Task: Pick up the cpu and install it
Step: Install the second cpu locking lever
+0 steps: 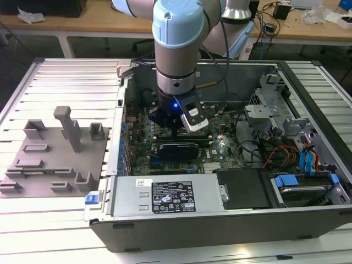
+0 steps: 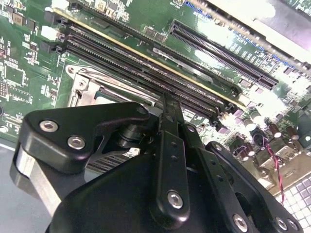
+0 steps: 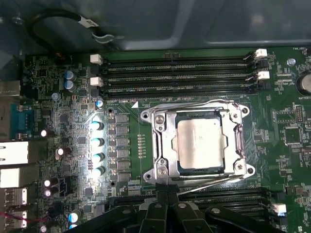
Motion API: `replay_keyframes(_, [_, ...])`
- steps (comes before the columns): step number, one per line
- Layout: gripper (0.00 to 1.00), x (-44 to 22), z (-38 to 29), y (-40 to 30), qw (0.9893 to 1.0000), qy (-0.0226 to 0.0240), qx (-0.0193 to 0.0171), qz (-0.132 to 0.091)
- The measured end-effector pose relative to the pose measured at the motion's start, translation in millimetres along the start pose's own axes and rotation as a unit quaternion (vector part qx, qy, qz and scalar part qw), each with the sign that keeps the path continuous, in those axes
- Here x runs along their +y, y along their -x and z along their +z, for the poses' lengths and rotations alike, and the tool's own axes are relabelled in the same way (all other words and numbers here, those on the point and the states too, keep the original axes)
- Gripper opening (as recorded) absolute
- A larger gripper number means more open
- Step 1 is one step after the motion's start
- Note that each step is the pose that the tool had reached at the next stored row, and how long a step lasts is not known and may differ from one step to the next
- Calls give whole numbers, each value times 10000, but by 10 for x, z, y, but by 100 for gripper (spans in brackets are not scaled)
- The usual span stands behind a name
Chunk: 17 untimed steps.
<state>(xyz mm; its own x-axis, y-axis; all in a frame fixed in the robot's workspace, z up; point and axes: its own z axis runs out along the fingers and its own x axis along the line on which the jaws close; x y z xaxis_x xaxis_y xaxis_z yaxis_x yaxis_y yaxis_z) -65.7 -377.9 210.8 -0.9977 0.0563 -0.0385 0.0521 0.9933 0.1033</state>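
You've got the cpu (image 3: pixel 201 144) seated flat in the socket frame (image 3: pixel 160 145) on the motherboard (image 3: pixel 73 97), but the install doesn't look done yet. The hand (image 3: pixel 167 195) sits just off the frame at 6 o'clock, fingers pressed together, holding nothing, probably at the retention lever, tho that's hard to confirm.

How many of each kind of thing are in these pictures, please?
Arm: 1
Pincer: 1
Computer case: 1
Cpu: 1
Socket frame: 1
Grey rack: 1
Total: 6
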Motion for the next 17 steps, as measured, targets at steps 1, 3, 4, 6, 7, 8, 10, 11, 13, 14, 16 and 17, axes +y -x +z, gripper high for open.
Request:
replay_keyframes(1, [11,-15,-2,1,10000,0,1,0])
replay_keyframes(3, [11,-36,-4,2,10000,0,0,0])
replay_keyframes(4, [11,-42,-4,2,10000,0,0,0])
replay_keyframes(6, [11,-54,-5,3,10000,4,0,1])
replay_keyframes(7, [11,-55,-3,3,10000,4,0,-1])
replay_keyframes(8, [11,-56,0,3,10000,4,1,-7])
replay_keyframes(10, [11,-57,7,3,10000,3,6,-51])
replay_keyframes(11, [11,-57,8,3,10000,3,8,-68])
replay_keyframes(13, [11,-57,11,2,9999,6,13,-120])
replay_keyframes(14, [11,-57,12,2,9999,11,13,-130])
replay_keyframes(16, [11,-58,13,-1,9999,43,13,-143])
replay_keyframes(17, [11,-58,13,-3,9999,57,12,-146])
